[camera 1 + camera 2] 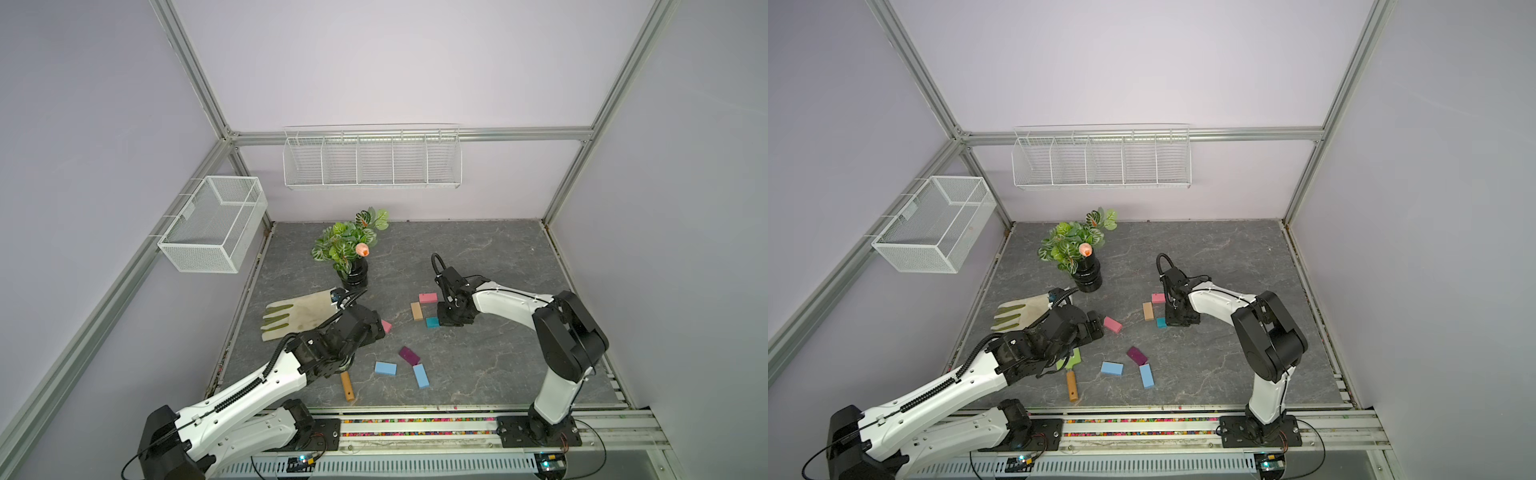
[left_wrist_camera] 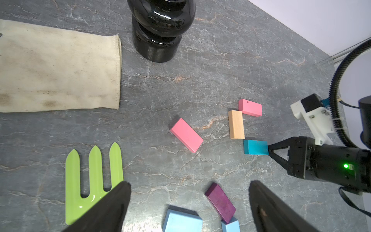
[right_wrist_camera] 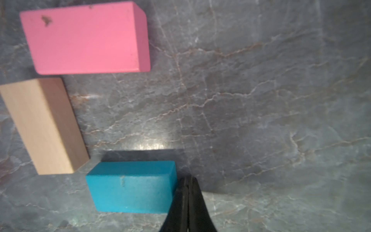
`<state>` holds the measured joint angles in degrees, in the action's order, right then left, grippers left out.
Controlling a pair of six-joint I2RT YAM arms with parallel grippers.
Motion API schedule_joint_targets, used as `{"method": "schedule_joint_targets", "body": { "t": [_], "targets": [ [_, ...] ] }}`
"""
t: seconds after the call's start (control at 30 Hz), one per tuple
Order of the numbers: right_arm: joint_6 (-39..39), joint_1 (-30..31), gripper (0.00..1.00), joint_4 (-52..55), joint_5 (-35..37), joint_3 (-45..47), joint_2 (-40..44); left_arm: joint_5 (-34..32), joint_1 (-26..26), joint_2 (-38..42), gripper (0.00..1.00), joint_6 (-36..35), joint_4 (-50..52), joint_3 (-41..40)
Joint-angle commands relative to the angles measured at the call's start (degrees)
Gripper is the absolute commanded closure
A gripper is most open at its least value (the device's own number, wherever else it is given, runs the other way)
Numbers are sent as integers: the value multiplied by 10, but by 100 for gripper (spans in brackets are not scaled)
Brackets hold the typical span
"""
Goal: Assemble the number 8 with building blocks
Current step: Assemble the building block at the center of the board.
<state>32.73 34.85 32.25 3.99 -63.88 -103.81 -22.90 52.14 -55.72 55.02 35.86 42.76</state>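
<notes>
Right pincer (image 3: 188, 180) is closed tight on nothing, its tips against the short end of the teal brick (image 3: 130, 186), which lies flat on the desk (image 3: 261, 100) just beside the tan brick (image 3: 42, 126) and near a pink brick (image 3: 86, 38). Left pincer (image 2: 188, 183) hangs wide open and empty by the green fork (image 2: 94, 180). Scattered near it are the second pink brick (image 2: 186, 135), the dark purple brick (image 2: 220, 202), a light blue brick (image 1: 385, 368) and the second light blue brick (image 1: 420, 375).
</notes>
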Motion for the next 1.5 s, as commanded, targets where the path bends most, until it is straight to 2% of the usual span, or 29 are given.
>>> {"method": "schedule_joint_targets", "body": {
  "t": [0.0, 0.77, 1.27, 1.4, 1.43, 1.47],
  "targets": [
    [-1, -2, 93, -5, -17, -12, -8, -6, 1, 0, 4, -1, -5, 5],
    [-5, 0, 93, -3, -23, -34, -31, -6, 1, 2, 4, 0, -3, 3],
    [-25, -3, 93, 36, 39, -61, 18, -6, 1, 0, 4, -3, -4, 3],
    [-34, -2, 83, 55, 54, -53, 72, -7, 2, 1, 4, -6, -3, 6],
    [-39, 0, 75, 58, 52, -46, 89, -8, 1, 1, 4, -7, -2, 7],
    [-44, 3, 63, 62, 49, -37, 107, -8, 1, 0, 4, -7, -1, 8]
  ]
}}
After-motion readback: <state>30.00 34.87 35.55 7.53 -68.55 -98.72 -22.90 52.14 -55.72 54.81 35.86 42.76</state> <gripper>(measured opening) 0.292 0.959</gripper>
